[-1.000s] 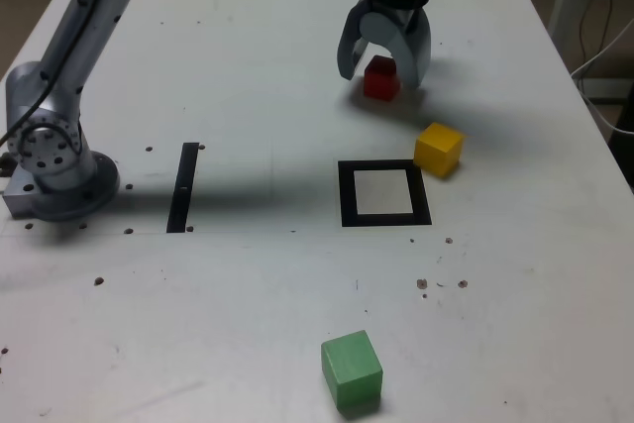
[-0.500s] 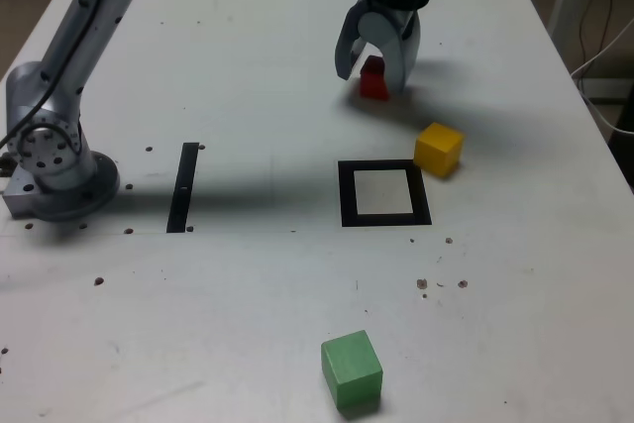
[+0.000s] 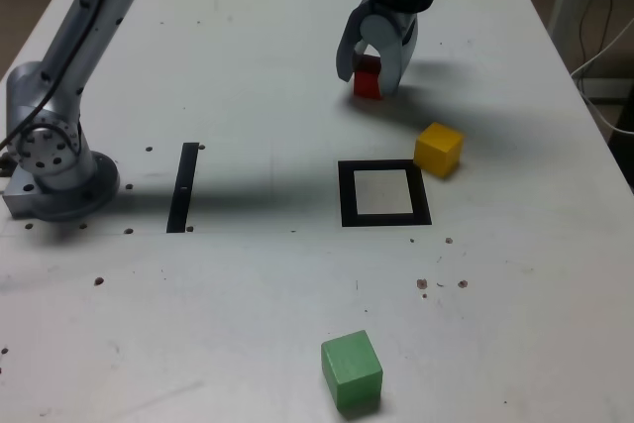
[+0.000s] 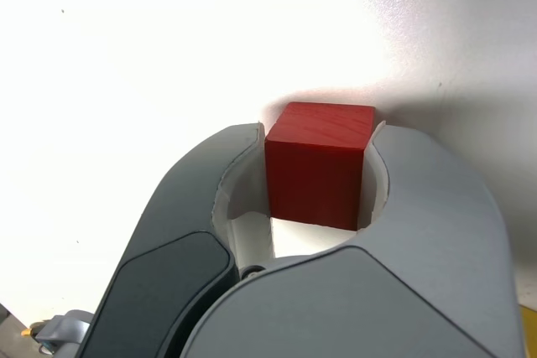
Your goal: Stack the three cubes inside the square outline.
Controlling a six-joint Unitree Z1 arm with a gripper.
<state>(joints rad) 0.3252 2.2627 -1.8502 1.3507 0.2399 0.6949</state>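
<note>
Three cubes are sitting apart on the tabletop (image 3: 248, 66), with the red one clamped in the gripper (image 3: 368, 78).

The fingers (image 4: 436, 207) are pressing against two opposite sides of the red cube (image 3: 368, 80), which is standing upright at the far side of the tabletop, its faces flat against the pads in the wrist view. The yellow cube (image 3: 438, 150) is resting just beside the far corner of the square outline (image 3: 384, 194) on the exterior view's right, turned slightly off the outline's edges. The green cube (image 3: 352, 371) is lying well apart, near the front edge, also slightly turned. Being cubes, none is showing a long axis.
</note>
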